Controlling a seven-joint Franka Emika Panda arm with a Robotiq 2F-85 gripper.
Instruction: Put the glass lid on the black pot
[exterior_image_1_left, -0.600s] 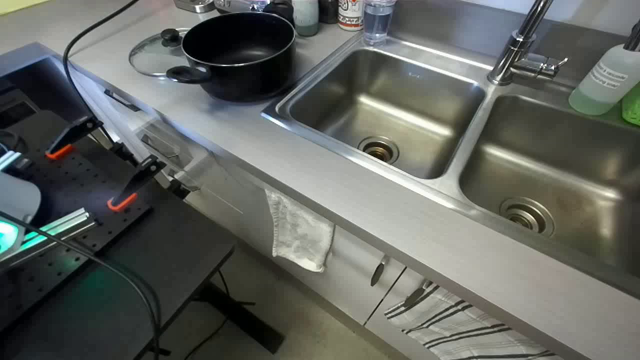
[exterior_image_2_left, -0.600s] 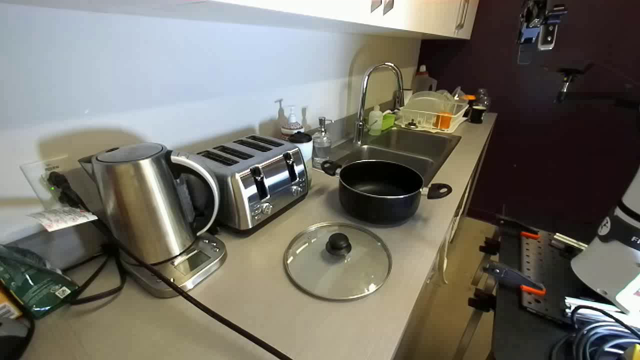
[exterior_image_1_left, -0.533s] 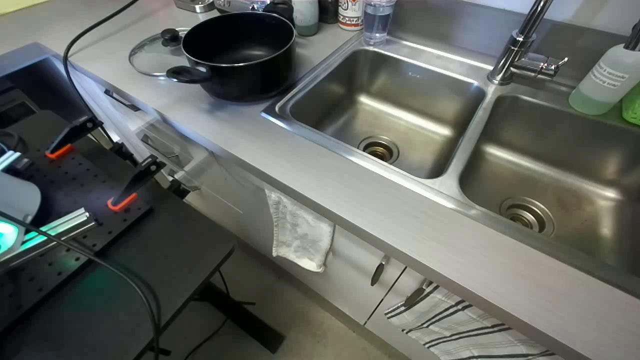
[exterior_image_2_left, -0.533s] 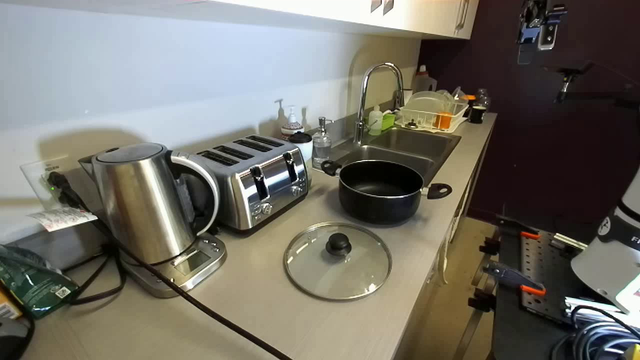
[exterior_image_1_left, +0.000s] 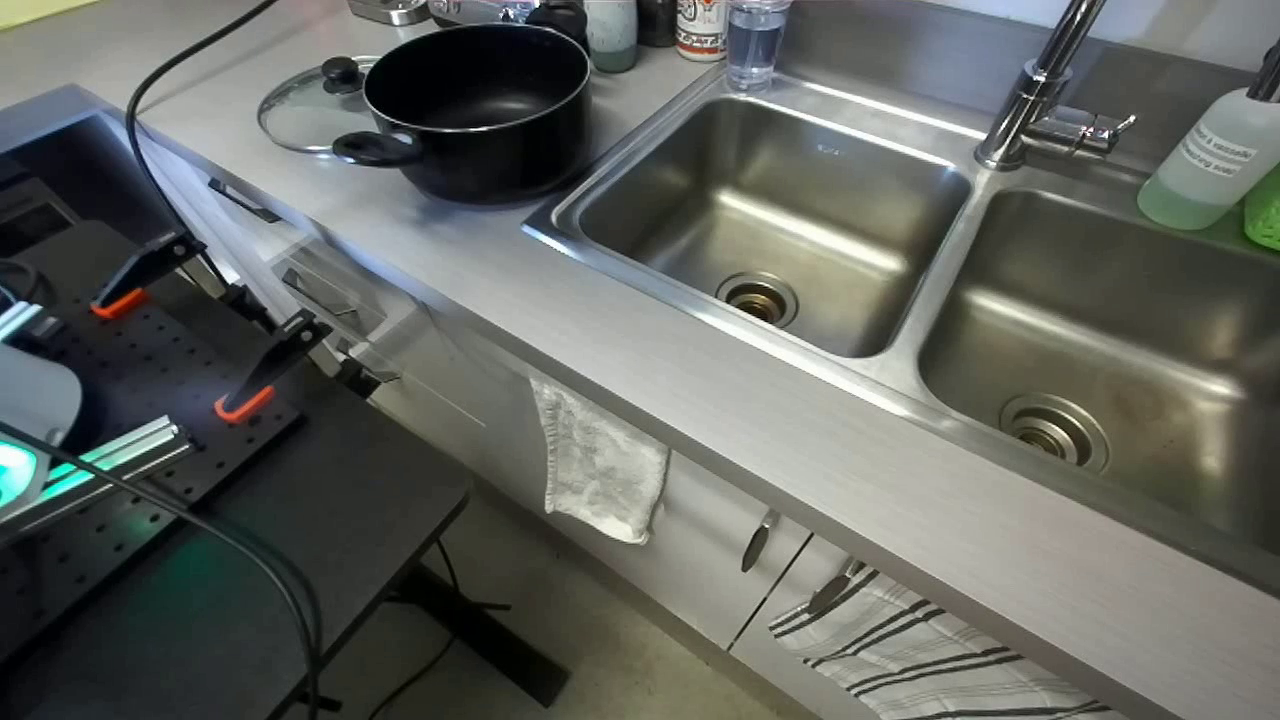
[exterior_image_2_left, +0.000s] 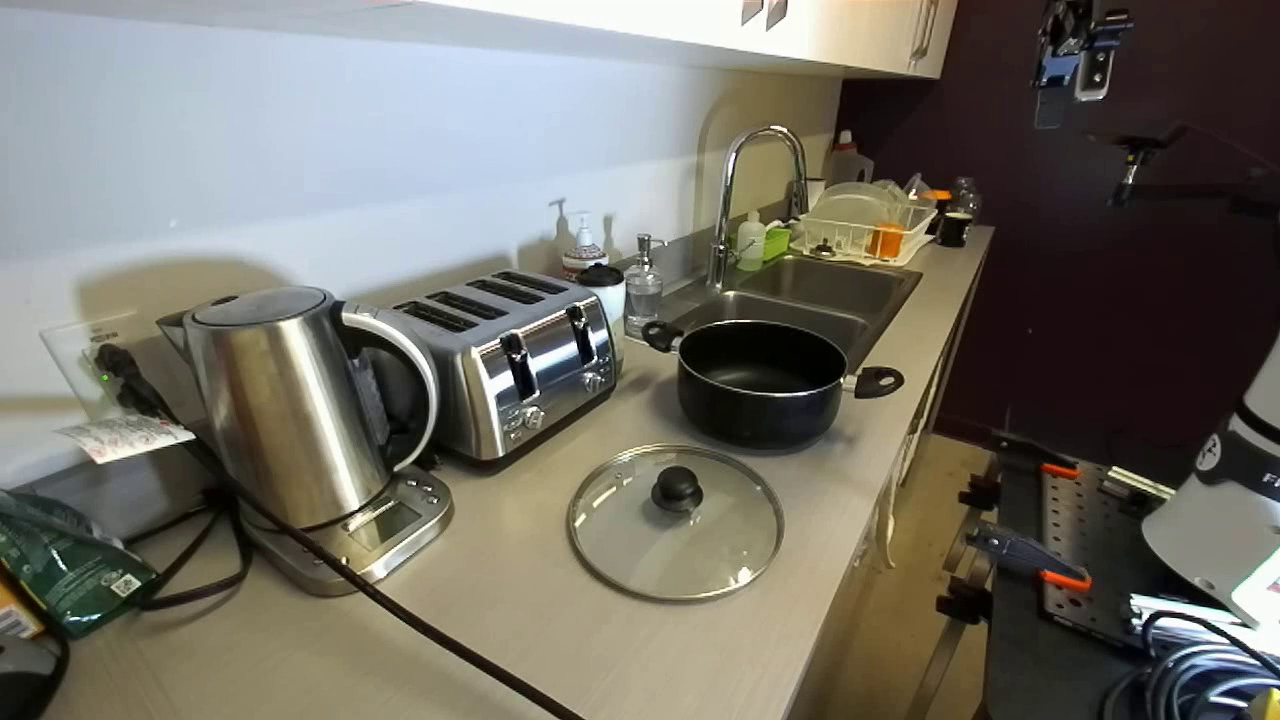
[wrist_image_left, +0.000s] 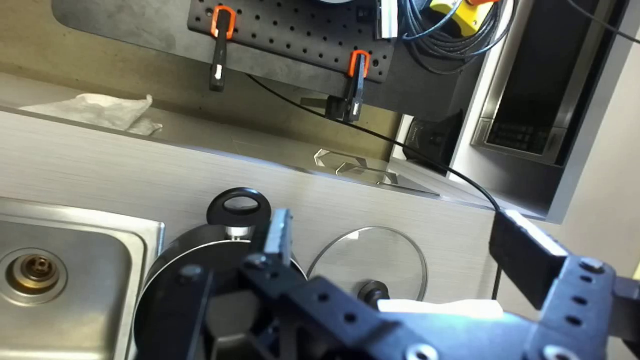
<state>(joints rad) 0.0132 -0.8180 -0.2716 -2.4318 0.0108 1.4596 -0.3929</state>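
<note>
The glass lid (exterior_image_2_left: 650, 550) lay flat on the worktop (exterior_image_2_left: 690, 650), just beside the black pot (exterior_image_2_left: 760, 415), with its knob (exterior_image_2_left: 678, 486) uppermost; this position presented the knob as the likely grasping point. The pot stood upright and uncovered, one handle (exterior_image_2_left: 880, 382) directed toward the front edge of the worktop, an arrangement suited to lowering the lid from above. In the wrist view the hand (wrist_image_left: 400, 243) had its fingers (wrist_image_left: 525, 257) spread wide with nothing between them, and in both exterior views lid and pot stood free of it; the step was judged to be the approach, with the spread allowing the knob to be straddled. No contents were visible in the pot, although its dark interior could have concealed small items. Beside the sink (exterior_image_1_left: 840, 280), a pump bottle (exterior_image_2_left: 644, 292) contained clear liquid; farther along, a labelled bottle (exterior_image_1_left: 1208, 160) contained pale green liquid in its lower part. The kettle (exterior_image_2_left: 275, 410) had a metal body that concealed any contents.
</note>
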